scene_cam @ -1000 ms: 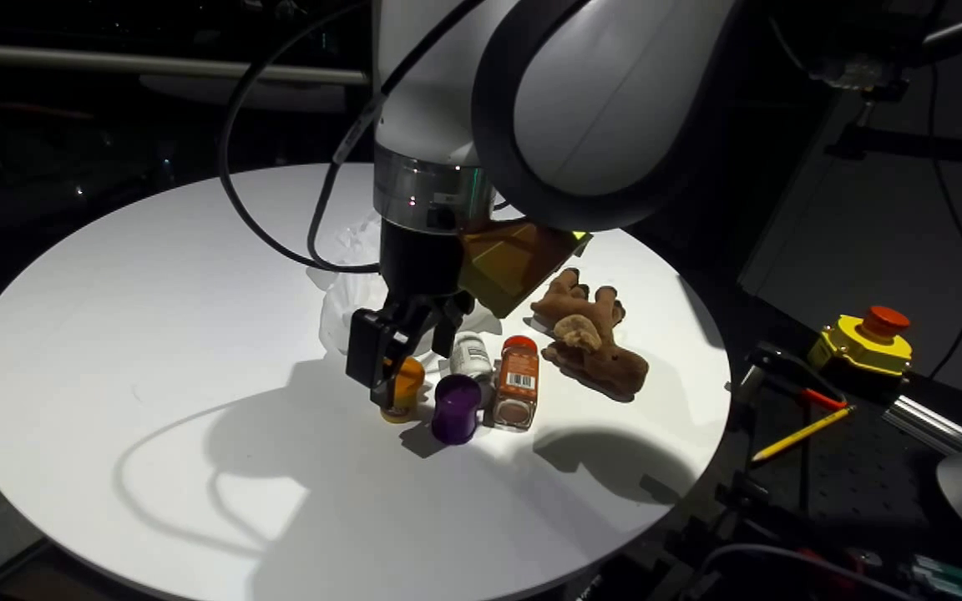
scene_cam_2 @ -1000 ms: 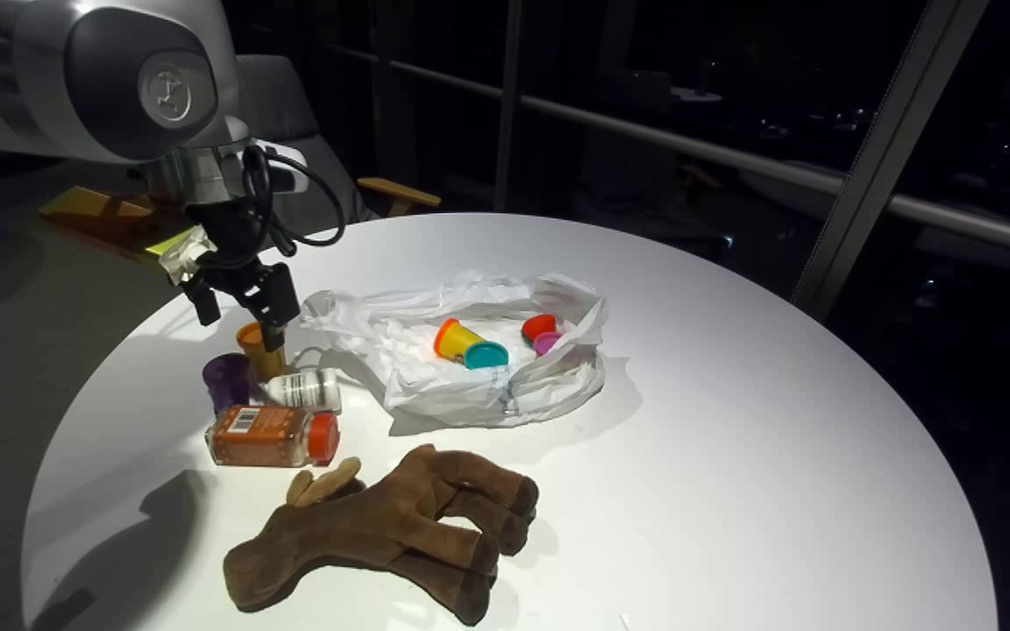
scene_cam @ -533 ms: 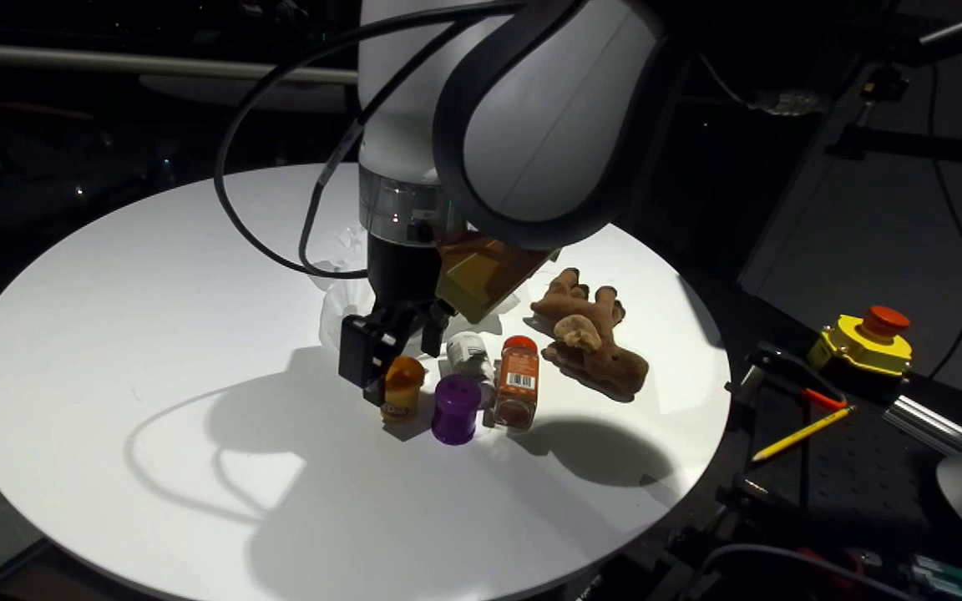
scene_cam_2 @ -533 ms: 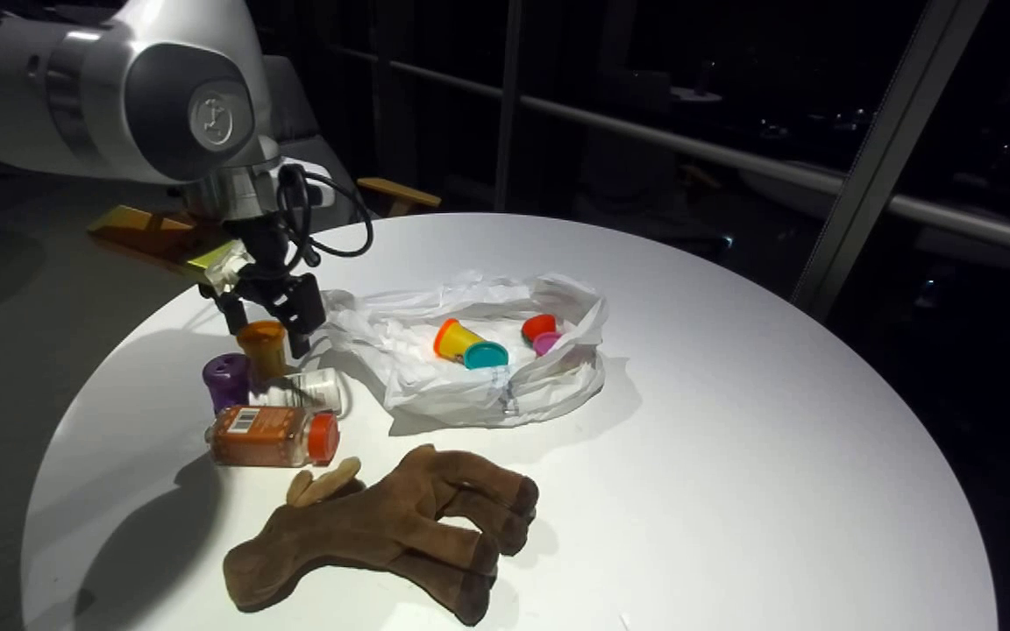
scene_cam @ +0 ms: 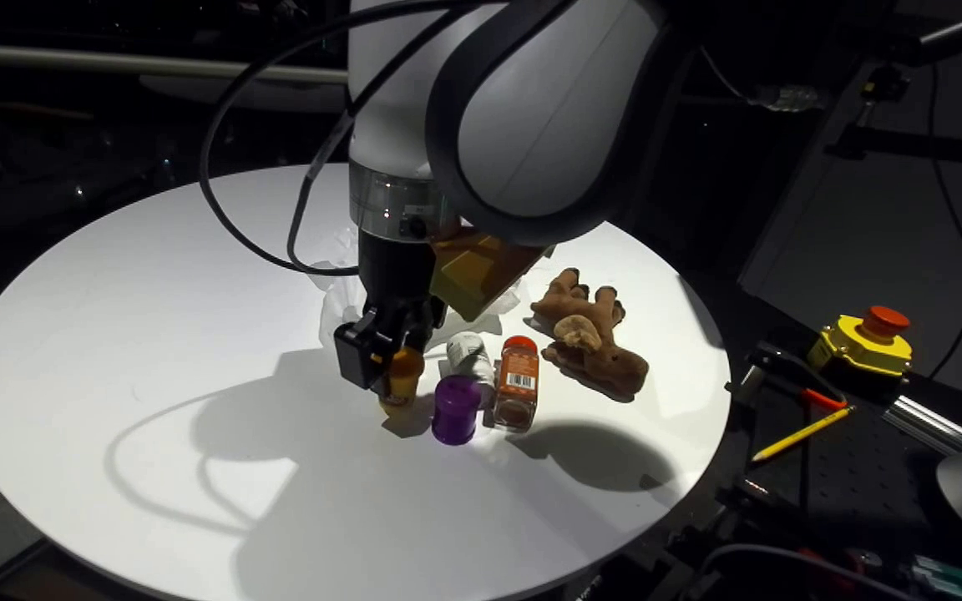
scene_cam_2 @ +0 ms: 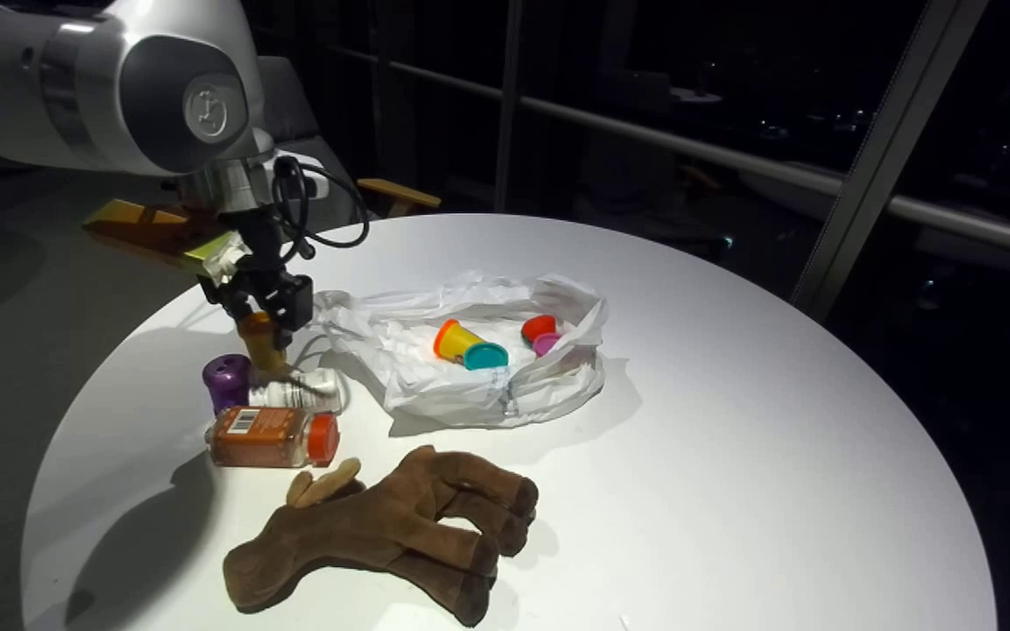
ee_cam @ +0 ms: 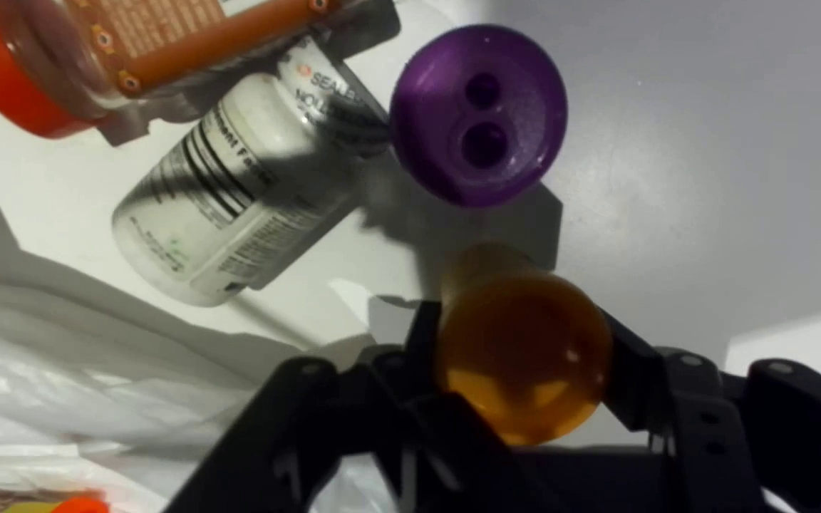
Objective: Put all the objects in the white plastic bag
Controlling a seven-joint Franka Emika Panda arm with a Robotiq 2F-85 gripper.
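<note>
Between the fingers of the gripper (ee_cam: 523,343), pinched from both sides: orange cup (ee_cam: 524,367). Base on table (scene_cam_2: 733,438) or just above; cannot tell which. Just beside, purple cup (ee_cam: 478,117), upright, two dark rounds on top. Next to purple cup: bottle (ee_cam: 232,178), lying, neck end toward purple cup; contact hard to judge. Then jar (scene_cam_2: 259,436), lying, red-capped, and near it moose (scene_cam_2: 382,517), on its side. Also on table, near orange cup: bag (scene_cam_2: 448,399), gaping upward. Inside, seen in an exterior view: yellow cup (scene_cam_2: 458,341), tipped over, with teal piece (scene_cam_2: 486,355), red piece (scene_cam_2: 537,328) and pink piece (scene_cam_2: 547,343).
</note>
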